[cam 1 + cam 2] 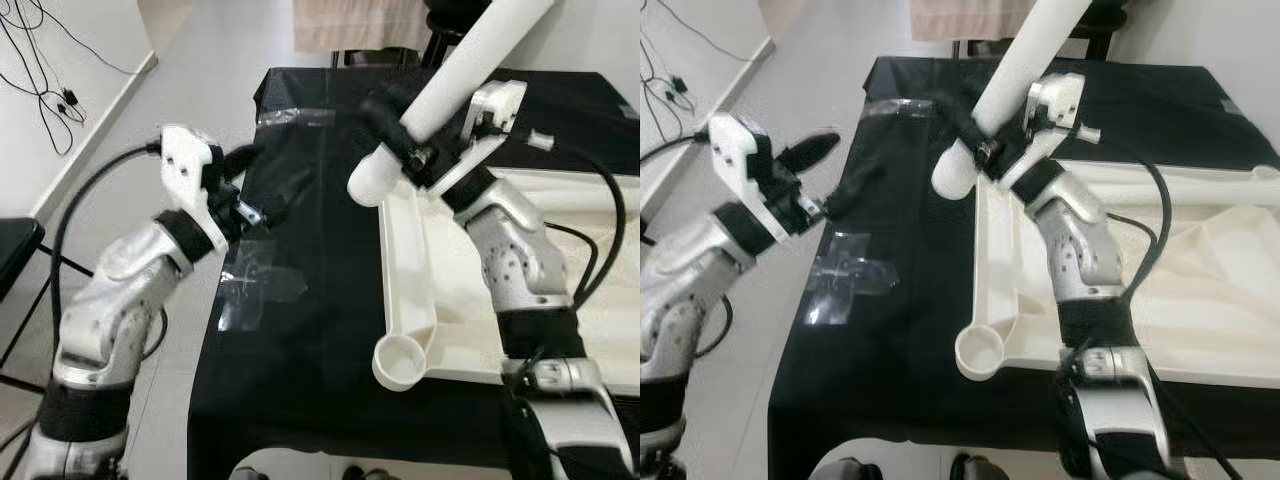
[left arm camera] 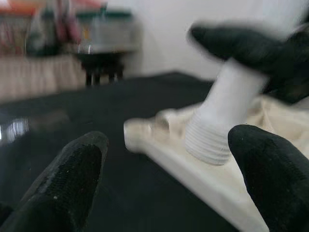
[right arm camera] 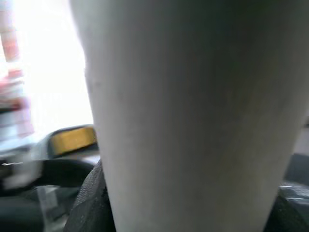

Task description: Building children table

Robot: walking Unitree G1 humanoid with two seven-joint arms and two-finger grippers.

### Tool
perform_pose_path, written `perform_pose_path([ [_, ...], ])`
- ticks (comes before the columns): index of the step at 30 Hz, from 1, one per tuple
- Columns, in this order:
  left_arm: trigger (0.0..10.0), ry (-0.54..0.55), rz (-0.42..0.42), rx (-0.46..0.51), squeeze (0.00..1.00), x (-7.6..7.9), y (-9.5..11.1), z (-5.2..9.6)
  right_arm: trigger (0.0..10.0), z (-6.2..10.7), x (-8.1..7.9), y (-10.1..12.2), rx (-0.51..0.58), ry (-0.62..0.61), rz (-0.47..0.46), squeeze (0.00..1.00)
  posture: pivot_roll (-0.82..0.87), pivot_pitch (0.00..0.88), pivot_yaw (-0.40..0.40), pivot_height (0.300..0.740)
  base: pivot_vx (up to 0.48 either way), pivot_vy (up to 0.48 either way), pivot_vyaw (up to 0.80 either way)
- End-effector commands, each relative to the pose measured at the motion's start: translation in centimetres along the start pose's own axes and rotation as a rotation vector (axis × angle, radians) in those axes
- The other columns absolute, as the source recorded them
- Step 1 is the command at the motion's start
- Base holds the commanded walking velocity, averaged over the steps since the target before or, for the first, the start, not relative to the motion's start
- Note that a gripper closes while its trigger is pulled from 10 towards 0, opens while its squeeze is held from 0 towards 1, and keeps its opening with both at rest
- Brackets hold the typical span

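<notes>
A: Where's the leg?
B: White table leg (image 1: 470, 62) runs from upper right of the frame down to centre, tilted. Right gripper (image 1: 400, 135) is clamped around it near its lower end. The threaded end hangs just above the far corner of the tabletop (image 1: 420, 270), upper centre; can't tell if they touch.

A: Tabletop position?
B: White, upside down, lying on the black-covered table (image 1: 310, 350), filling the right half of the frame. Round corner socket (image 1: 400, 362) sits at lower centre, near the table's front edge. A raised rim runs from that socket up toward the leg.

A: Left gripper?
B: Left gripper (image 1: 265, 190), centre left, fingers spread apart, holding nothing, hovering over the table's left edge. In the left wrist view its fingertips (image 2: 72, 179) frame the leg's threaded end.

A: Free room?
B: Bare black cloth between the table's left edge and the tabletop rim, a wide strip down the middle. Light floor (image 1: 190, 70) open at upper left, past the table edge.

A: Clutter, obstructions?
B: Clear tape patches (image 1: 262, 283) stuck on the cloth centre left, another (image 1: 295, 117) near the far edge. Black cables (image 1: 45, 95) against the wall, upper left. A black cable (image 1: 600, 210) loops off the right arm over the tabletop. Dark chair edge (image 1: 15, 250) at far left.
</notes>
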State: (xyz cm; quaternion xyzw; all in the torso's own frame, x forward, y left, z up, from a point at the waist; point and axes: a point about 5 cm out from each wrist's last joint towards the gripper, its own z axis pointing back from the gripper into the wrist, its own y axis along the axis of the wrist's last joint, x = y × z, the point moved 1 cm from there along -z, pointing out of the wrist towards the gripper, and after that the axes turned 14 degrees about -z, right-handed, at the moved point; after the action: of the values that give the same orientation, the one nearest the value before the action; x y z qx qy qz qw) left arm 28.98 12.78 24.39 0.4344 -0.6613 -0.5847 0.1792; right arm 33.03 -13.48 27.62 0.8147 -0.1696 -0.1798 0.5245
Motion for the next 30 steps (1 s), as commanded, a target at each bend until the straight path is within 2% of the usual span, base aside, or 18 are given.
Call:
perform_pose_path([
  [1, 10.0, 0.023, 0.011, -0.016, 0.0, 0.2, 0.2, 0.2, 10.0, -0.2, -1.3, 0.7, 0.007, 0.101, -0.013, 0.0, 0.03, 0.218, -0.037, 0.74, 0.0, 0.0, 0.0],
  [4, 10.0, 0.084, 0.041, -0.076, 0.0, 0.4, -0.6, 0.7, 10.0, 0.3, -1.6, 1.0, 0.005, 0.126, -0.04, 0.0, 0.02, 0.221, -0.037, 0.74, 0.0, 0.0, 0.0],
  [8, 10.0, 0.113, 0.022, -0.105, 0.0, 0.7, -1.2, 1.0, 10.0, 0.5, -1.7, 0.7, -0.004, 0.117, -0.045, 0.0, 0.03, 0.22, -0.037, 0.74, 0.0, 0.0, 0.0],
  [11, 10.0, 0.212, 0.009, -0.127, 0.0, 0.2, -1.7, 1.2, 10.0, 0.4, -1.8, -0.3, -0.016, 0.077, -0.06, 0.0, 0.02, 0.219, -0.032, 0.74, -0.186, 0.0, 0.0],
  [23, 10.0, 0.27, -0.005, -0.144, 0.0, -0.5, -1.7, 1.7, 10.0, 0.4, -1.9, -0.7, -0.025, 0.052, -0.079, 0.0, 0.03, 0.22, -0.037, 0.74, -0.287, 0.0, 0.0],
  [27, 10.0, 0.278, -0.007, -0.132, 0.0, -0.7, -1.8, 2.0, 10.0, 0.3, -1.8, -0.9, -0.03, 0.039, -0.073, 0.0, 0.03, 0.217, -0.037, 0.74, 0.0, 0.0, 0.0],
  [30, 10.0, 0.297, 0.025, -0.135, 0.0, -0.8, -2.4, 2.4, 10.0, 0.2, -1.4, -1.0, -0.019, -0.015, -0.061, 0.0, 0.03, 0.213, -0.037, 0.74, 0.0, 0.0, 0.0],
])
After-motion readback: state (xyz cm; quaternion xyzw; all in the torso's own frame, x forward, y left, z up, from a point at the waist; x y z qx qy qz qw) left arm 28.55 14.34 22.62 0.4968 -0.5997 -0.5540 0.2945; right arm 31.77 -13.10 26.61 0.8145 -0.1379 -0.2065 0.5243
